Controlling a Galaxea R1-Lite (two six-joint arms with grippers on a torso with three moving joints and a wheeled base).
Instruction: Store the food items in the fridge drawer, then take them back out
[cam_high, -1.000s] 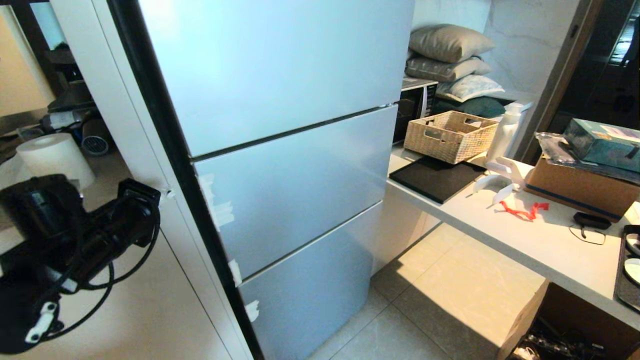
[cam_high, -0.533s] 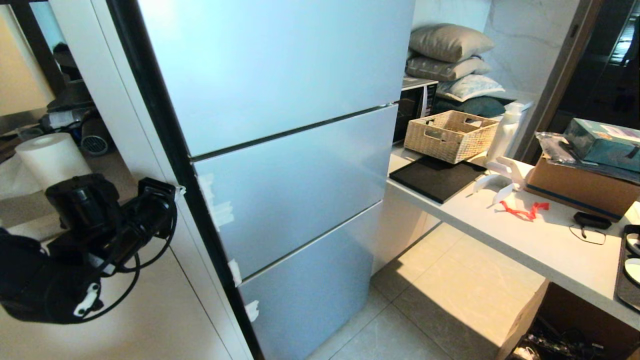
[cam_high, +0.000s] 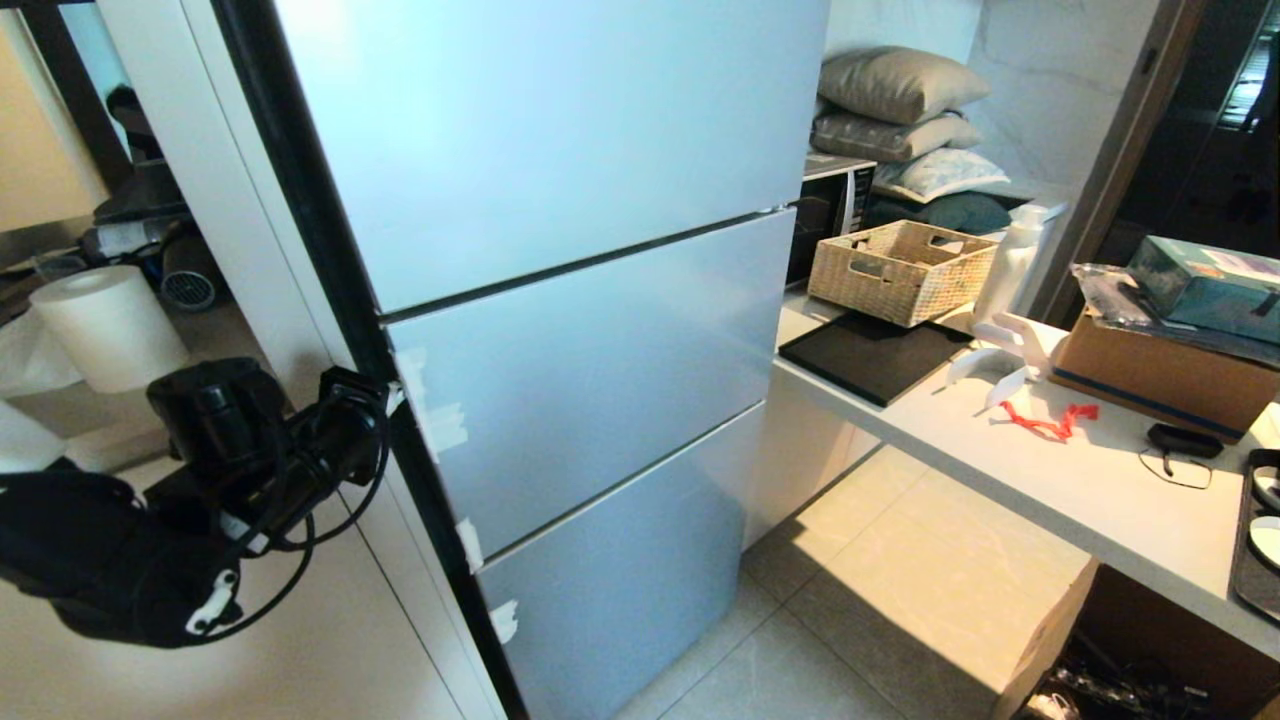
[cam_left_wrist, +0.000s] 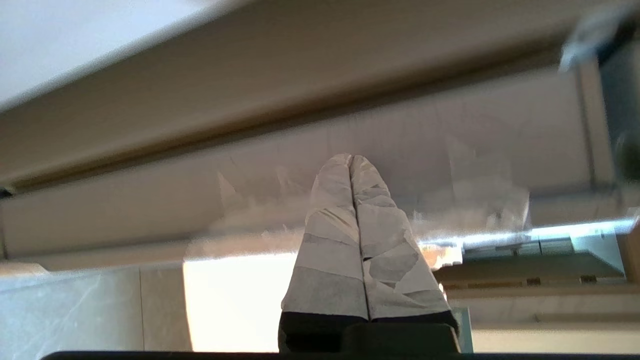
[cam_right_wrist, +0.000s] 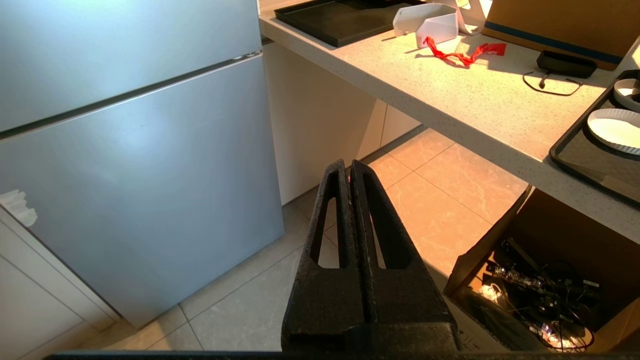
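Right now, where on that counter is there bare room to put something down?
The counter is bare along its front edge, between the black mat and the dark tray, just in front of the red ribbon. Behind it is crowded: wicker basket, white bottle, cardboard box.

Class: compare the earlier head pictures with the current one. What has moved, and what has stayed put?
The left gripper has moved rightward to the fridge's taped left edge, fingers shut, holding nothing. The fridge doors stay closed, and the counter items are unchanged.
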